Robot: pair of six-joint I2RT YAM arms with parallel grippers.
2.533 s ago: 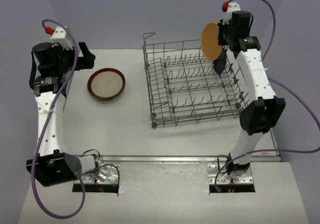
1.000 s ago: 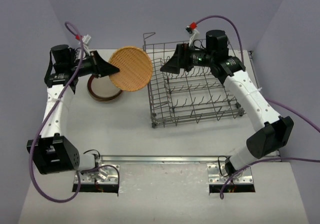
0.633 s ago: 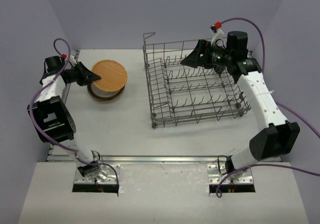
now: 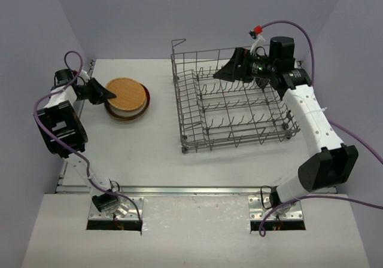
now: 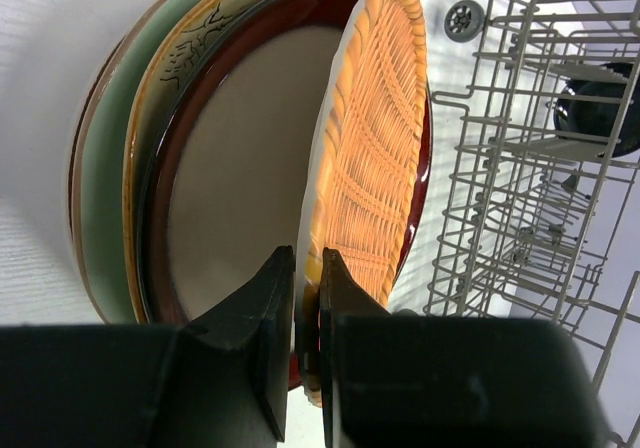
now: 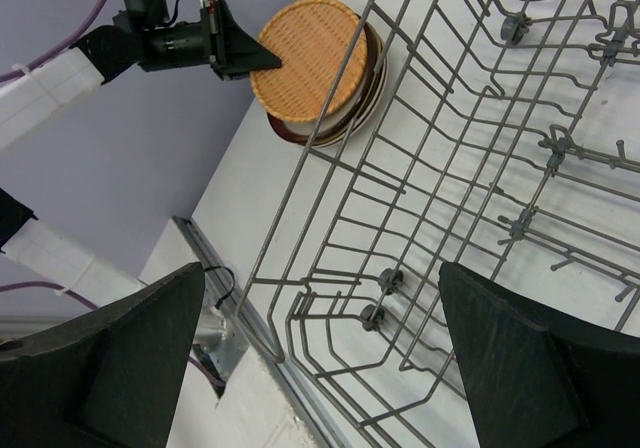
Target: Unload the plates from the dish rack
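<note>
An orange-tan woven plate [image 4: 127, 94] lies slightly tilted on top of a stack of plates [image 4: 142, 107] at the left of the table. My left gripper [image 4: 106, 93] is shut on its near rim [image 5: 308, 268], one finger above and one below. In the left wrist view the orange plate [image 5: 372, 138] leans over a dark brown plate [image 5: 235, 178] and a green one [image 5: 98, 198]. The grey wire dish rack [image 4: 234, 103] stands to the right, and a dark plate shows among its tines. My right gripper [image 4: 220, 73] hovers open above the rack's back edge [image 6: 320, 368].
The table's left edge and the purple wall run close behind the left arm. The rack's raised corner loop [image 4: 178, 41] stands at its back left. A metal rail [image 4: 197, 190] lines the table's near edge.
The left gripper has carried the orange plate from the air beside the rack down and left onto the stack. The right arm has drawn back slightly to the right, still open.
</note>
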